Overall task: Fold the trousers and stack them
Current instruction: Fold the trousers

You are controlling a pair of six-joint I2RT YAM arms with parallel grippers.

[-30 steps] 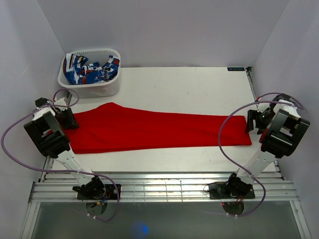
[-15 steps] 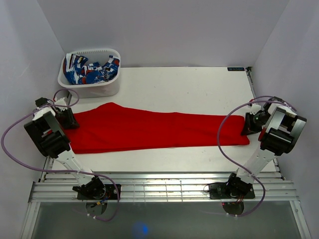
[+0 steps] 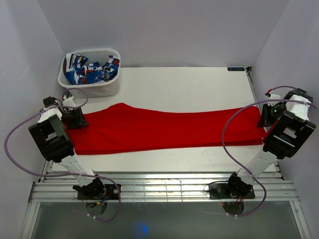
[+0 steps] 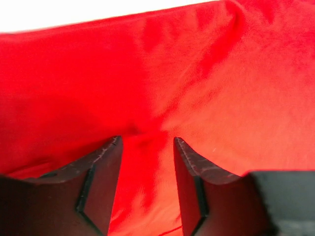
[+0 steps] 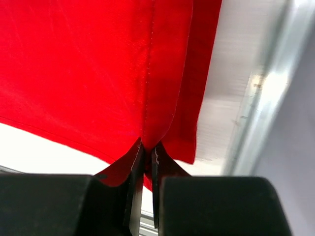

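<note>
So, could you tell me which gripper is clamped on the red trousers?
The right gripper, shut on the red soft-fabric trousers; the left gripper stands open.

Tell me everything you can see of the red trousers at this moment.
The trousers are plain bright red, soft matte cloth, with a stitched seam showing in the right wrist view. They lie stretched as one long, lightly creased band across the white table, with the wide end at the left and the narrow leg end at the right. The right gripper is shut on a pinched fold at the leg end. The left gripper has cloth between its parted fingers; whether it grips cannot be told.
</note>
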